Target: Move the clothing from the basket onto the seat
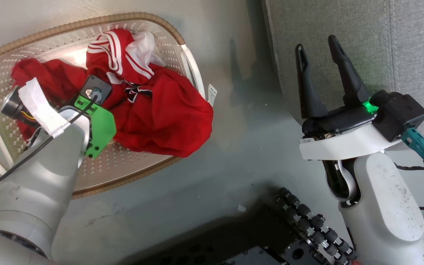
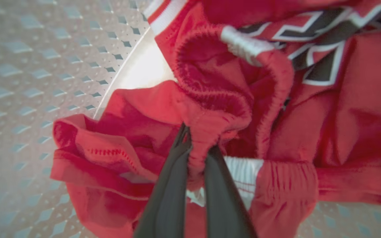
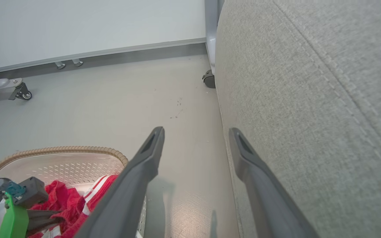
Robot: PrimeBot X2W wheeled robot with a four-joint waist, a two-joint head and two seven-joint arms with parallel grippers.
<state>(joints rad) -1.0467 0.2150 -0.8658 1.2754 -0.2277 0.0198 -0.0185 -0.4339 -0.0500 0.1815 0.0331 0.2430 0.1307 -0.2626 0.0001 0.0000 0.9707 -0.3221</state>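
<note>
Left claw (image 2: 198,140): clenched on the clothing (image 2: 210,99), its two dark fingers (image 2: 174,185) pinching a ruffled, elastic-edged fold of red fabric between them.

Why that fold: the gathered edge stands proud of the heap, so it looks like the easiest ridge to bite. A flat panel would likely slip out of narrow fingers.

Arm posture: in the head view the left wrist reaches steeply down into the basket (image 1: 138,162), hiding the fingers under its green bracket. The posture suits a pick from above.

Clothing: the red heap with white stripe trim and black-and-white lettering lies crumpled across the basket floor, one side slumped up against the woven rim. None of it is on the seat (image 1: 410,44).

Basket: it stands on the grey floor (image 1: 241,154) near the seat, with a strip of bare floor between them.

Right claw (image 1: 317,46): released and empty, fingers spread and pointing along the seat's edge. It appears parked clear of the left arm's path.

Seat: the grey woven cushion shows bare beside the right claw, ready to receive the load.

Step judged: the grasp is made, and the lift and carry across to the seat are not yet done.

Risk: the garments overlap, so one may drag or drop partway.
</note>
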